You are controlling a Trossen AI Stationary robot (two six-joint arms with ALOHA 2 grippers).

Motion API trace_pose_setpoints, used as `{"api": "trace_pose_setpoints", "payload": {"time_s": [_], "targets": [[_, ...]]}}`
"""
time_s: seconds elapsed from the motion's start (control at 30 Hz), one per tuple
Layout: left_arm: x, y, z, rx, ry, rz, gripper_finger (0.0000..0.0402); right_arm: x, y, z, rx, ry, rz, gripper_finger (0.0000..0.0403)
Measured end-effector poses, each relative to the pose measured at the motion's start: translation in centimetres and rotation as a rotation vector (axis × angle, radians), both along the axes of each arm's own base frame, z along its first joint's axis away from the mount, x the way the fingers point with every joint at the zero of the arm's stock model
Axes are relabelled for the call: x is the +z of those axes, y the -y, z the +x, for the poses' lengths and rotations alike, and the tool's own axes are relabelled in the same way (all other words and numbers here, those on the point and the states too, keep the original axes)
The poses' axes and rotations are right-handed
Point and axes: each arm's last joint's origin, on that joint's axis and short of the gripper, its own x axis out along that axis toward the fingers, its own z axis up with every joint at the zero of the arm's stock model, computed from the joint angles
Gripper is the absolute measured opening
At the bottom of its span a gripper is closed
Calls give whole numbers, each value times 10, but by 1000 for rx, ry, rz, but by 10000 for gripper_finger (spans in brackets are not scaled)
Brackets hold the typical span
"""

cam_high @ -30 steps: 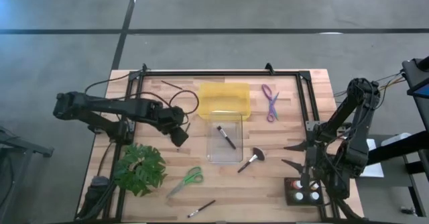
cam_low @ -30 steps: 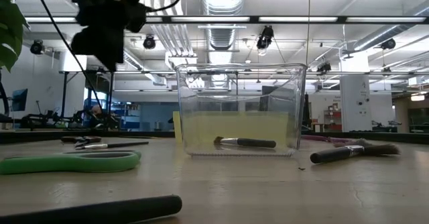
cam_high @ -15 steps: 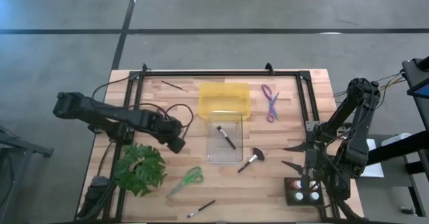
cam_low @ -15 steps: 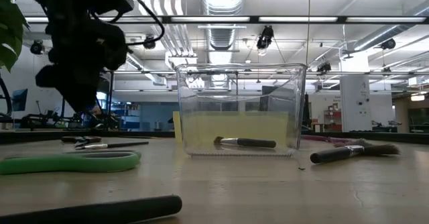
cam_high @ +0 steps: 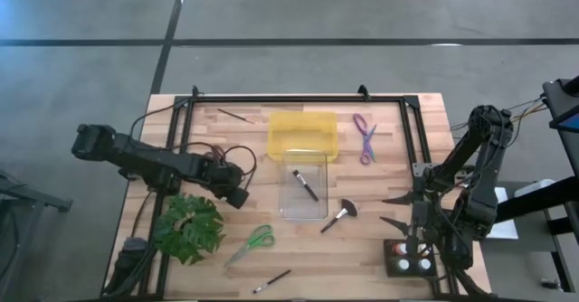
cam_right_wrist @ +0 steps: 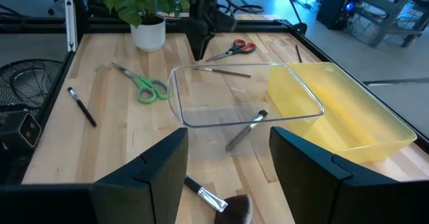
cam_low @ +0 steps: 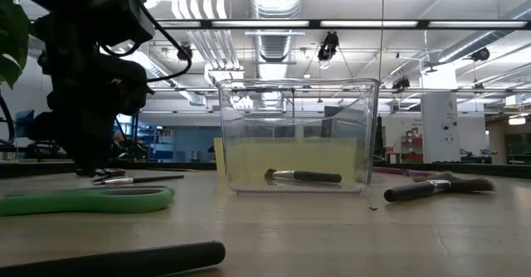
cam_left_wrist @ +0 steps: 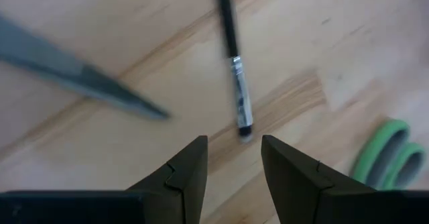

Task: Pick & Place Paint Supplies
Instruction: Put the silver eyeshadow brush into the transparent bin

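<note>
My left gripper [cam_left_wrist: 233,143] hangs open, pointing steeply down, low over the table's left half [cam_high: 239,196]. Just past its fingertips lies a thin dark-handled brush [cam_left_wrist: 236,83], flat on the wood with its bristle tip [cam_left_wrist: 244,133] toward the gap. A grey scissor blade [cam_left_wrist: 87,83] lies beside it; the right wrist view shows this as red-handled scissors [cam_right_wrist: 236,47]. My right gripper [cam_right_wrist: 228,131] waits open at the right edge [cam_high: 396,209], raised and holding nothing. A clear bin [cam_high: 306,193] at the middle holds one brush [cam_high: 305,184].
A yellow bin [cam_high: 303,135] stands behind the clear one. Purple scissors [cam_high: 365,137], a broad-headed brush [cam_high: 339,214], green scissors [cam_high: 251,242], a thin brush [cam_high: 271,280] near the front edge and another [cam_high: 235,115] at the back lie loose. A potted plant [cam_high: 188,226] stands front left; paint bottles [cam_high: 407,262] front right.
My left gripper has come down from well above the table to just over the thin brush, shifting a little toward the near edge and rolling at the wrist. Its finger gap looks unchanged. Nothing on the table has moved.
</note>
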Motion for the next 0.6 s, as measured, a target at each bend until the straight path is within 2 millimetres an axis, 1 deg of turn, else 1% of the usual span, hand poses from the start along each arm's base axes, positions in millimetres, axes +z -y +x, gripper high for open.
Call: {"api": "trace_pose_setpoints", "payload": {"time_s": [0.5,0.6], "targets": [[0,0,2,42,26,-20,151,-1,0,0,0,-1,1,209],[0,1,3,43,35,-30,146,0,0,0,2,-2,-1,209]]}}
